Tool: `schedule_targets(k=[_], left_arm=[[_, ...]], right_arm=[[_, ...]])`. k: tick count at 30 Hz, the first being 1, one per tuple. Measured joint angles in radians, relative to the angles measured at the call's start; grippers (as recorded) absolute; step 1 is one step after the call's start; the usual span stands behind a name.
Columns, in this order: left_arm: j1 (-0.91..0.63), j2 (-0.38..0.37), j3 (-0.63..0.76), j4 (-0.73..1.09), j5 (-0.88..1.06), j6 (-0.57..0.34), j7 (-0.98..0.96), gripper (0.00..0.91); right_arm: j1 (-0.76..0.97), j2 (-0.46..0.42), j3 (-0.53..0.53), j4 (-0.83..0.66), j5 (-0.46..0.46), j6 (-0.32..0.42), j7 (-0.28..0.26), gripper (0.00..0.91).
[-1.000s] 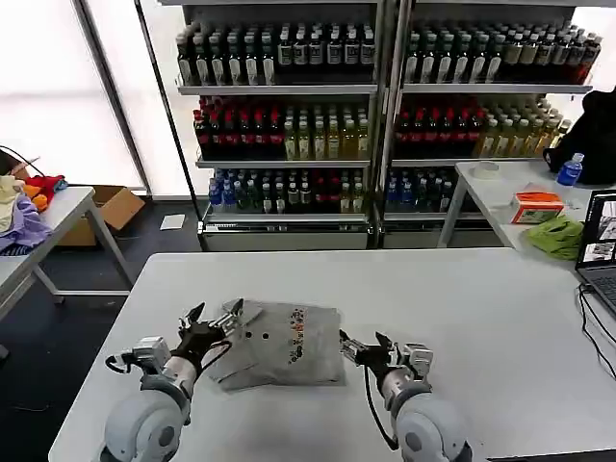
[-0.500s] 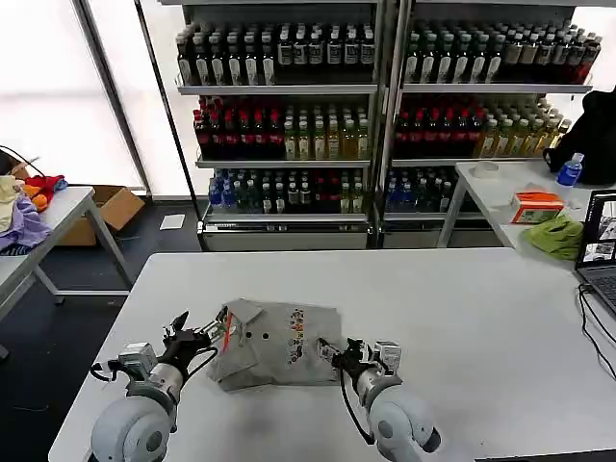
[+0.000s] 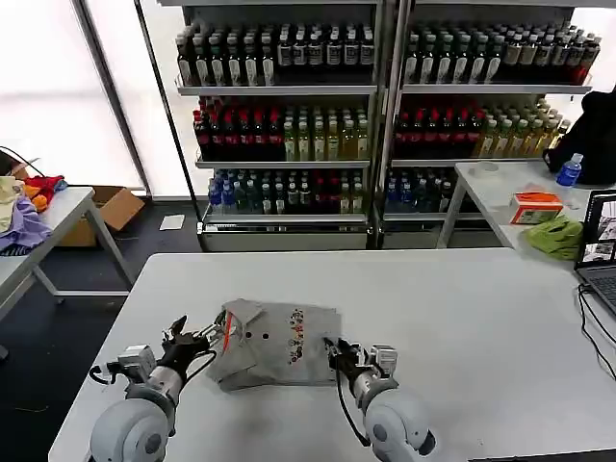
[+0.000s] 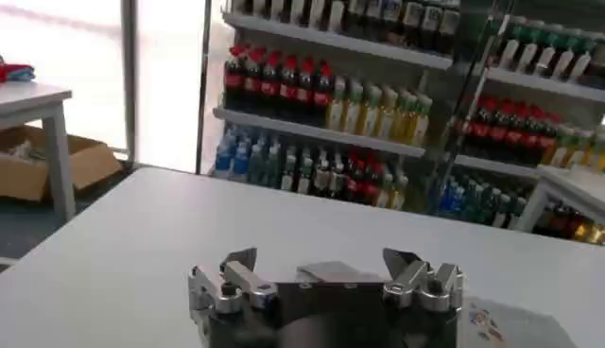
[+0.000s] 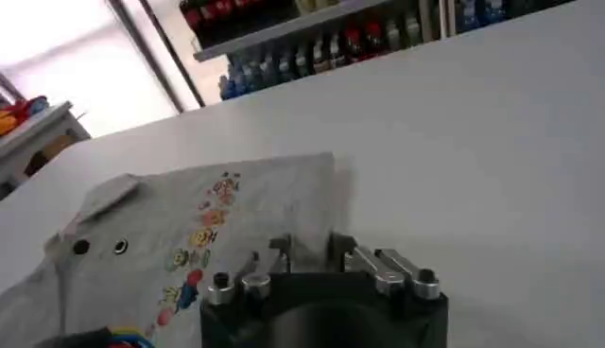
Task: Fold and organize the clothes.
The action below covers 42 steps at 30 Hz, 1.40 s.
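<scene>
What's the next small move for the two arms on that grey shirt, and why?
Probably close the left one on the cloth. The folded grey shirt lies on the white table; the left pincer, open, sits at its collar-side edge, and the right pincer, closed, at the opposite edge. The left holds no fabric yet, so gripping seems needed first.

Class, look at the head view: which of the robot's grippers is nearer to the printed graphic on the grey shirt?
Right. The right gripper sits at the shirt's near right edge, beside the printed graphic; the left gripper is at the collar end, farther away.
</scene>
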<state>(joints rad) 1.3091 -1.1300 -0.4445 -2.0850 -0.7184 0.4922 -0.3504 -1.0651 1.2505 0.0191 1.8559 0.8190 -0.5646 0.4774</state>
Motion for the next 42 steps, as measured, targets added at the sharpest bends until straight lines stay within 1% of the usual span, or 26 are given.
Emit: schedule_targets(k=[7, 16, 25, 34, 35, 36, 42], left_arm=[[0.015, -0.005, -0.006, -0.004, 0.001, 0.003, 0.002, 0.907], [0.033, -0.011, -0.012, -0.018, 0.002, 0.001, 0.003, 0.907], [0.022, -0.022, -0.003, -0.022, 0.009, 0.005, 0.003, 0.907], [0.017, -0.025, 0.007, -0.021, 0.012, 0.005, 0.005, 0.907], [0.017, -0.025, 0.006, -0.021, 0.012, 0.005, 0.005, 0.907], [0.019, -0.025, 0.005, -0.022, 0.012, 0.005, 0.005, 0.907], [0.028, -0.03, 0.0, -0.025, 0.014, 0.011, 0.007, 0.907]], right_arm=[[-0.007, 0.003, 0.0, -0.017, -0.036, 0.016, -0.028, 0.0], [-0.027, -0.011, 0.02, -0.007, -0.058, 0.022, -0.041, 0.0], [-0.071, -0.089, 0.114, 0.035, -0.059, 0.019, -0.07, 0.0], [-0.075, -0.148, 0.221, 0.023, -0.088, 0.018, -0.094, 0.0], [-0.074, -0.151, 0.229, 0.019, -0.093, 0.018, -0.097, 0.806], [-0.075, -0.153, 0.234, 0.016, -0.098, 0.018, -0.1, 0.907], [-0.086, -0.157, 0.264, 0.014, -0.151, 0.02, -0.114, 0.907]])
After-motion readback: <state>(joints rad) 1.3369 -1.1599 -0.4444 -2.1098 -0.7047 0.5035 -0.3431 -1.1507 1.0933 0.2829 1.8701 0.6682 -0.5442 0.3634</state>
